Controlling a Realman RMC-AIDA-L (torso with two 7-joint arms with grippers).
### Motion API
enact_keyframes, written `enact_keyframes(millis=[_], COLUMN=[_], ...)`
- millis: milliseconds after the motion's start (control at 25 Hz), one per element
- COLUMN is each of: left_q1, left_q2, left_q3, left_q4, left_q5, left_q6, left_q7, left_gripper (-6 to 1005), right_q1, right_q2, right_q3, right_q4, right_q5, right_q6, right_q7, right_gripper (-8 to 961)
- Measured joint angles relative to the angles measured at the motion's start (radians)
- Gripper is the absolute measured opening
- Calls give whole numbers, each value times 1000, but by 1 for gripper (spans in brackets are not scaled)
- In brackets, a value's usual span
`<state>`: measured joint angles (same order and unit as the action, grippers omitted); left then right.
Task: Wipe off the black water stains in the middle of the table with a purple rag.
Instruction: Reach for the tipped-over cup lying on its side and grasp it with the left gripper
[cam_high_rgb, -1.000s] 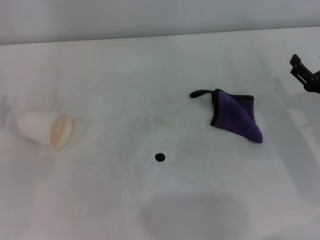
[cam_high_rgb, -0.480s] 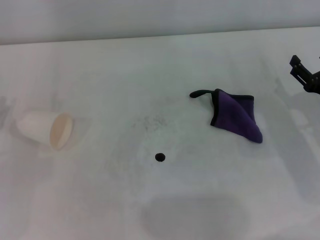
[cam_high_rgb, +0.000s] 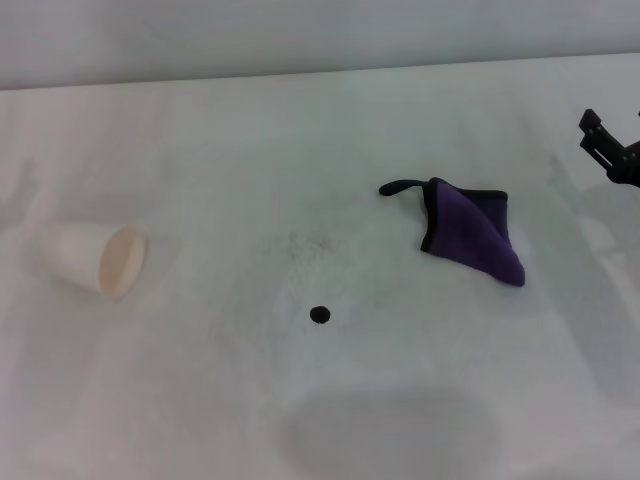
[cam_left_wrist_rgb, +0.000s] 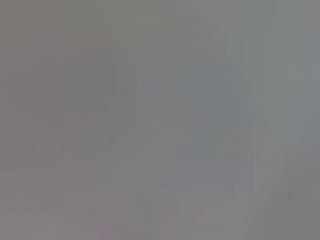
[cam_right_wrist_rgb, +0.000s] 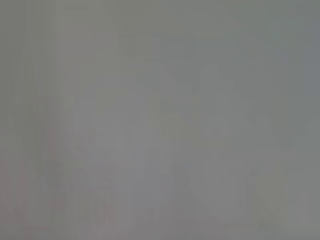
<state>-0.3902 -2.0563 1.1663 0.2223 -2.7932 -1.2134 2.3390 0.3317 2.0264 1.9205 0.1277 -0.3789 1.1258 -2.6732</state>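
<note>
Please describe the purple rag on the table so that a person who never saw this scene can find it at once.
On the wide white matte table, look right of the middle, toward the right gripper at the edge. There lies the small soft purple rag, folded flat. Its purple colour, black edging and thin black loop tail distinguish it from the tiny round black stain and the tipped cream paper cup.

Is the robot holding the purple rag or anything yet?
No, nothing is held. The purple rag lies loose on the table, and the right end effector sits off at the table's right edge, apart from it. The left end effector is out of view.
</note>
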Motion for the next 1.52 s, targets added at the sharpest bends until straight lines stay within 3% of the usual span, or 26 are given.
enact_keyframes(millis=[160, 200, 240, 280, 400, 560, 640, 680, 760, 800, 840, 1040, 1120, 1160, 1280, 1360, 1520], left_q1=[5, 11, 11, 13, 15, 5, -6, -12, -25, -47, -47, -125, -134, -164, -169, -188, -202], left_q2=[44, 92, 92, 112, 192, 321, 372, 386, 400, 404, 404, 400, 399, 389, 384, 364, 340], left_q3=[0, -6, -6, -6, -9, -13, -32, -57, -127, -223, -223, -388, -394, -396, -395, -391, -389], left_q4=[70, 149, 149, 173, 241, 361, 424, 450, 489, 528, 528, 616, 628, 691, 707, 775, 849], left_q5=[102, 221, 221, 267, 399, 622, 728, 782, 888, 1023, 1023, 1379, 1419, 1547, 1575, 1692, 1790], left_q6=[-6, -15, -15, -16, -20, -49, -69, -85, -126, -177, -177, -279, -289, -324, -332, -353, -406], left_q7=[-112, -224, -224, -284, -485, -756, -857, -885, -912, -921, -921, -913, -904, -841, -823, -731, -627], left_gripper=[886, 886, 885, 884, 883, 882, 882, 882, 883, 883, 883, 883, 882, 882, 882, 882, 881], right_q1=[6, 7, 7, 8, 17, 26, 28, 30, 31, 32, 32, 33, 34, 34, 35, 35, 39], right_q2=[0, 0, 0, 0, 0, 0, 0, 0, 0, 0, 0, 0, -1, -1, -1, -1, 0], right_q3=[-2, -2, -2, -2, -2, -3, -2, -2, -2, -2, -2, -2, -1, -1, 0, 0, 0], right_q4=[2, 4, 4, 5, 4, 4, 3, 3, 5, 7, 7, 10, 11, 11, 12, 12, 12], right_q5=[0, 0, 0, 0, 0, 0, 0, 0, 0, 0, 0, 0, 2, 6, 30, 39, 42], right_q6=[0, 0, 0, 0, 0, 0, -1, -3, -7, -11, -11, -12, -13, -13, -13, -13, -14], right_q7=[0, -1, -2, -2, -3, -3, -4, -4, -4, -4, -4, -4, -5, -5, -5, -5, -5], right_gripper=[866, 866, 866, 866, 866, 866, 866, 866, 866, 866, 866, 866, 865, 865, 865, 865, 865])
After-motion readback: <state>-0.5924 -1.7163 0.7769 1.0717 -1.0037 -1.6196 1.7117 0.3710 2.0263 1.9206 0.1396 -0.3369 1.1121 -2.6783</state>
